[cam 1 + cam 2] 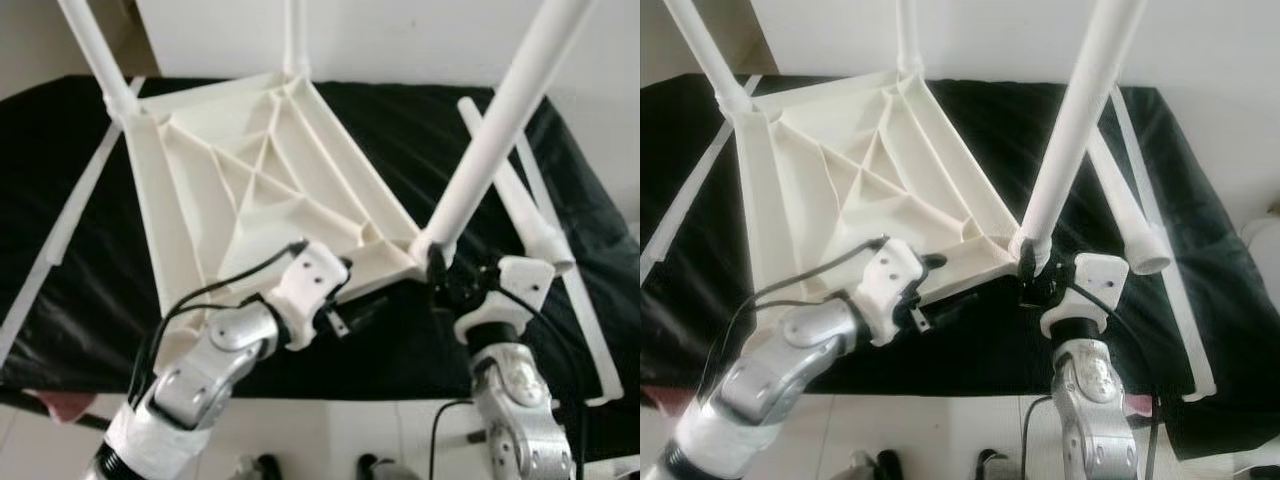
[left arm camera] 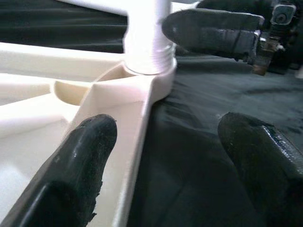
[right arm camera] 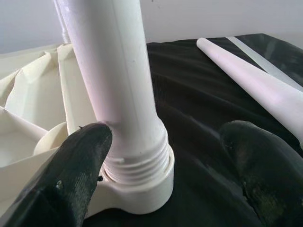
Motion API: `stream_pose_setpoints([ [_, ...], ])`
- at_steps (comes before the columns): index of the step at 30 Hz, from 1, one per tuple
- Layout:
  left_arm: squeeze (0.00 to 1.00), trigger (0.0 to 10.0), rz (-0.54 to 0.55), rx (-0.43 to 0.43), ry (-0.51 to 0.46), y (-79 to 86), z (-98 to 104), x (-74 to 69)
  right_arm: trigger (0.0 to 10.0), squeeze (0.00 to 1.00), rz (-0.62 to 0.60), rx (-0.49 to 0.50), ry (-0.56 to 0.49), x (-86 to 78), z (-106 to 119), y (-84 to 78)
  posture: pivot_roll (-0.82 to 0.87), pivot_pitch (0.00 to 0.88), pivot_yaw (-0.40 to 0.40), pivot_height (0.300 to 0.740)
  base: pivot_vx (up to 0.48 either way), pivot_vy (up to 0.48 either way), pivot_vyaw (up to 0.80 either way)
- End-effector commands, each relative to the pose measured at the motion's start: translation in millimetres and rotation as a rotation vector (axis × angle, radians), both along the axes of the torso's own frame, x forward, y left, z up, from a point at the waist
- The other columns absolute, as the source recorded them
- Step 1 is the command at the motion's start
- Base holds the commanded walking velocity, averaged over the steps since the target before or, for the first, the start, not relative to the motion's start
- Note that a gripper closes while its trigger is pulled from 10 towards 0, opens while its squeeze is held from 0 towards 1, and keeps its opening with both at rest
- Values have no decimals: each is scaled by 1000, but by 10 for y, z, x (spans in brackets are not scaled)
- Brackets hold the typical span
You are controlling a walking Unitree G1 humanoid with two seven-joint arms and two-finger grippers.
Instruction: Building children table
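Here, upturned table top (image 1: 250, 180), leg (image 1: 500, 120) upright, leaning right.

A cream plastic children's tabletop (image 1: 250, 190) lies upside down on a black-covered surface, its ribbed underside facing up. White legs stand in three corner sockets, the nearest leg (image 1: 495, 125) with its thread partly exposed. A fourth, loose leg (image 1: 520, 200) lies just beside it.

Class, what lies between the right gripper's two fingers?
In the right wrist view, the leg at its threaded base, in the tabletop's corner socket, stands between the right gripper's open fingers.
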State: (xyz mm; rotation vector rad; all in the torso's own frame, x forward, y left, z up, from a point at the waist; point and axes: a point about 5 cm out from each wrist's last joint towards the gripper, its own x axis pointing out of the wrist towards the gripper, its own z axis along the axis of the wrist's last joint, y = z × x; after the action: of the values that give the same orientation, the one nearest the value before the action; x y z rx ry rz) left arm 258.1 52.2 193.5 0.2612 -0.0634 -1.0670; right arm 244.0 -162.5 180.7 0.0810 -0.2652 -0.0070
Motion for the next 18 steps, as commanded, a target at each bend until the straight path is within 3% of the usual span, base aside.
stream_pose_setpoints([
  [1, 0, 10000, -45, 10, -9, -24, 37, -36, 10000, 0, 11, -6, 11, -70, -41, -1, -200, 247, 22, 740, 0, 0, 0],
  [7, 0, 10000, -50, -2, -17, -22, 82, -26, 10000, 0, -34, -12, 58, -190, -153, -56, -212, 254, 29, 740, 0, 0, 0],
  [10, 0, 10000, -45, -11, -22, -18, 99, 2, 10000, 0, -138, -50, 70, -235, -176, -226, -217, 250, 31, 740, 0, 0, 0],
  [18, 0, 10000, -51, -5, -27, -33, 89, 24, 10000, 0, -253, -60, 85, -189, -221, -417, -220, 245, 30, 740, 0, 0, 0],
])
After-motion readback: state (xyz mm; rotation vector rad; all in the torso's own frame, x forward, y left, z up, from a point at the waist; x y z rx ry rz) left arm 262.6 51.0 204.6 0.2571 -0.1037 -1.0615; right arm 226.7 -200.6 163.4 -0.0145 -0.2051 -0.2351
